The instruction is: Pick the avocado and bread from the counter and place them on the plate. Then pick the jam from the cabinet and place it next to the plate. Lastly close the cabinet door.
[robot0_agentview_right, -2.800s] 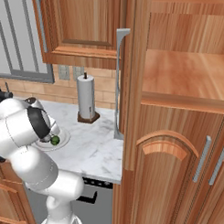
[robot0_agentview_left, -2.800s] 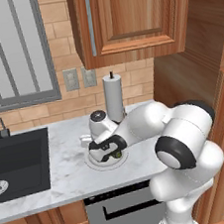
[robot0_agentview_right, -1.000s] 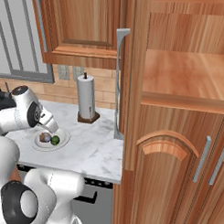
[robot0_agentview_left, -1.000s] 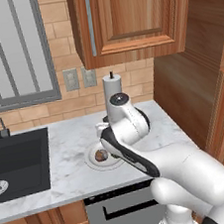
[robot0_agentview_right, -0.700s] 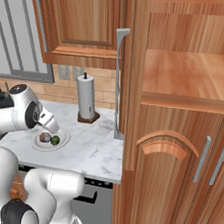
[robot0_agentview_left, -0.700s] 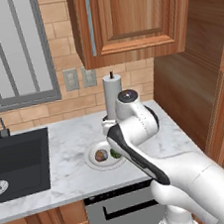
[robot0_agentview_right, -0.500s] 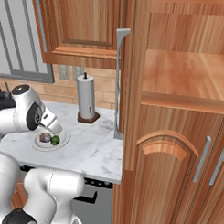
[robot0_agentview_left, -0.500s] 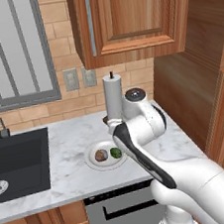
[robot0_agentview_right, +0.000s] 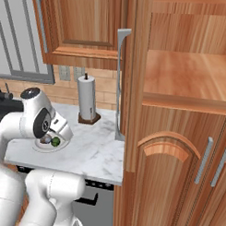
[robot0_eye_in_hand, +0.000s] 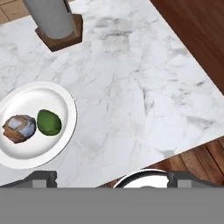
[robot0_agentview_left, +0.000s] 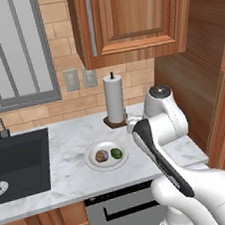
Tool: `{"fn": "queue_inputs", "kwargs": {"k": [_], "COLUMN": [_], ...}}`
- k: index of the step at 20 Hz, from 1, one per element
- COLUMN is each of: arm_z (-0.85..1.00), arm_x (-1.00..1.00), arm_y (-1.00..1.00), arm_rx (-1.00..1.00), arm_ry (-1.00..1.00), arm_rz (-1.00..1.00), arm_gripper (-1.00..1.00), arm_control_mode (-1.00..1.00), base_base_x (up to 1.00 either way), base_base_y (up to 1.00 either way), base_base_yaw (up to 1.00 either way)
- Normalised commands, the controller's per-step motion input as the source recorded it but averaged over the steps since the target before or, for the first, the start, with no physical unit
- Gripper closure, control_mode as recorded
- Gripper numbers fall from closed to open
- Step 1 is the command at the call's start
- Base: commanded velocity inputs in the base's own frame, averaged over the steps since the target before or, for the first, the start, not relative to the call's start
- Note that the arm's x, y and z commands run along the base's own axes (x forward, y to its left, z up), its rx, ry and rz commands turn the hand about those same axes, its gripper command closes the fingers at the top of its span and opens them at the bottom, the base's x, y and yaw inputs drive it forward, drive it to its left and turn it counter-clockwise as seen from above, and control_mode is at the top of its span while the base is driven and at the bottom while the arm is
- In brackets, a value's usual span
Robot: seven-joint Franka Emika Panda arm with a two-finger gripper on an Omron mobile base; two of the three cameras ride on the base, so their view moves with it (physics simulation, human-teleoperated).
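Arm swung right, off plate (robot0_eye_in_hand: 65, 131) since earlier frame. Avocado (robot0_eye_in_hand: 48, 122), bread (robot0_eye_in_hand: 19, 128) on plate, left of hand view, on worktop (robot0_eye_in_hand: 144, 100). Jam likely rigid, slick: grip sides. Pincer (robot0_eye_in_hand: 111, 177) wide open, empty.

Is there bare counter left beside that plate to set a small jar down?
Yes. Bare counter lies between the plate, the paper towel stand and the cabinet side. The plate is crowded: bread and avocado lie on it.

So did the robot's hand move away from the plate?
Yes. The gripper, open, has swung right, off the plate and toward the paper towel holder; the plate stayed put.
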Motion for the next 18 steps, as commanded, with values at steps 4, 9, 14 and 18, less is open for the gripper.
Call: {"fn": "queue_inputs", "kwargs": {"k": [4, 9, 14, 18], "arm_z": [0.13, 0.14, 0.07, 0.08], "arm_x": [-0.17, -0.13, -0.07, 0.0], "arm_y": [-0.31, -0.21, -0.11, -0.04], "arm_rx": [0.0, 0.0, 0.0, 0.0], "arm_ry": [0.0, 0.0, 0.0, 0.0], "arm_rz": [0.0, 0.0, 0.0, 0.0], "arm_gripper": [-1.0, -1.0, -1.0, -1.0], "arm_control_mode": [-1.0, -1.0, -1.0, -1.0], "base_base_x": [0.0, 0.0, 0.0, 0.0], "base_base_y": [0.0, 0.0, 0.0, 0.0], "base_base_yaw": [0.0, 0.0, 0.0, 0.0]}}
